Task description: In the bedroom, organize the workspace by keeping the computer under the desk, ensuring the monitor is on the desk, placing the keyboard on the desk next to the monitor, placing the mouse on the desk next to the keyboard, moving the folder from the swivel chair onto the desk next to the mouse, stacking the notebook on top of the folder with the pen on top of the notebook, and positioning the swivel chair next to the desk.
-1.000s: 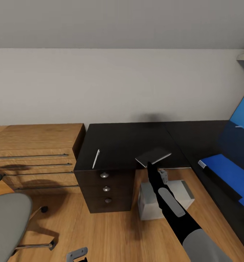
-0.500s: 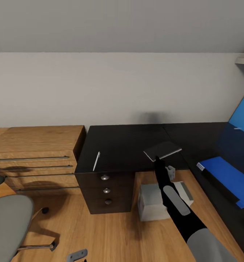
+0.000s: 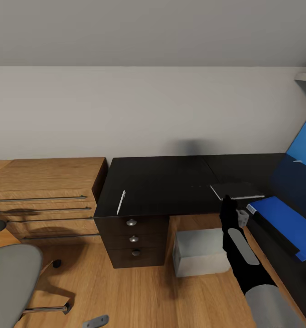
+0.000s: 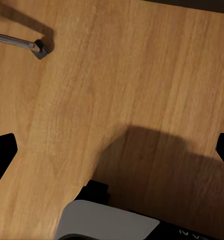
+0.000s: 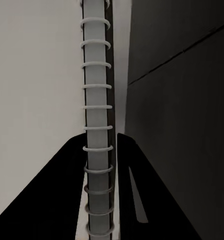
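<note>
Right gripper fingers clamp notebook spiral edge; black desk probably beyond.

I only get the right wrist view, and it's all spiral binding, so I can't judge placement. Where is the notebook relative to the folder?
Observer: The notebook is held in the right pincer by the desk's front edge. It is just short of the blue folder and not on it yet.
Operator: And the pen?
Observer: The pen lies on the desk at its left end in the head view, above the drawer unit.
Operator: Is the left pincer holding anything?
Observer: No. The left pincer is open, with nothing between its fingers, over the wood floor.
</note>
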